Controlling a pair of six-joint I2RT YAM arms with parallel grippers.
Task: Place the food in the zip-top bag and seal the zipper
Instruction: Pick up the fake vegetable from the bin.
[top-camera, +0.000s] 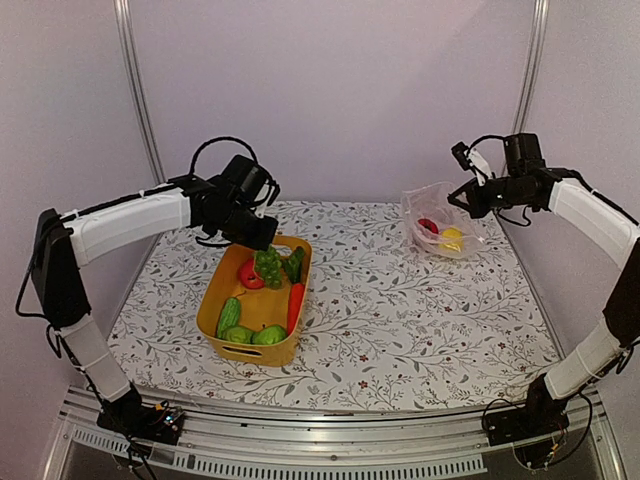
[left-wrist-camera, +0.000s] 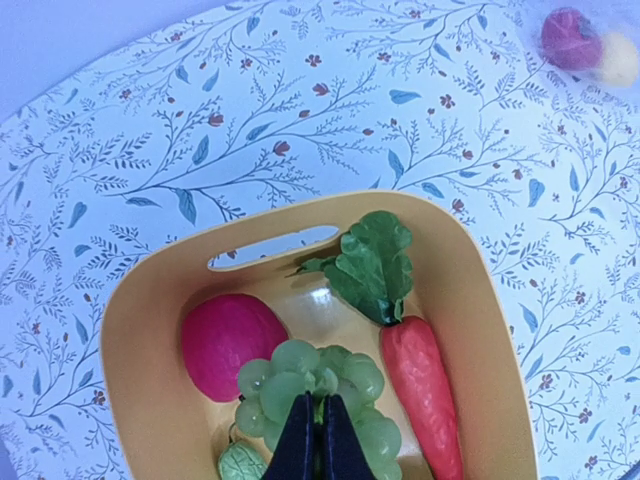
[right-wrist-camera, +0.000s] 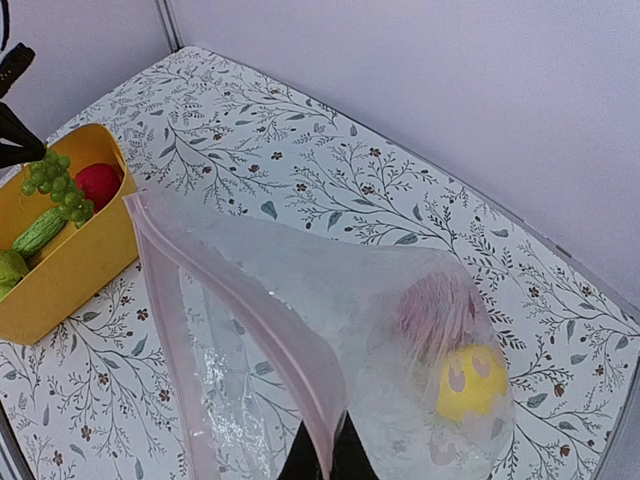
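Note:
My left gripper (left-wrist-camera: 320, 440) is shut on the green grapes (left-wrist-camera: 300, 385), holding the bunch just above the yellow basket (left-wrist-camera: 130, 330). Under it in the basket lie a red apple (left-wrist-camera: 228, 345) and an orange carrot (left-wrist-camera: 425, 385) with a green top. At the far right of the table my right gripper (right-wrist-camera: 325, 455) is shut on the pinkish zipper (right-wrist-camera: 250, 320) of the clear zip-top bag (right-wrist-camera: 330, 300). It lifts that edge so the mouth gapes toward the basket. Inside the bag sit a red fruit (right-wrist-camera: 440, 310) and a yellow lemon (right-wrist-camera: 472, 380).
In the top view the basket (top-camera: 215, 305) stands left of centre, with a cucumber (top-camera: 229, 316) and limes (top-camera: 268, 336) at its near end. The bag (top-camera: 435, 225) rests near the back right corner. Grey walls and metal posts bound the floral tablecloth.

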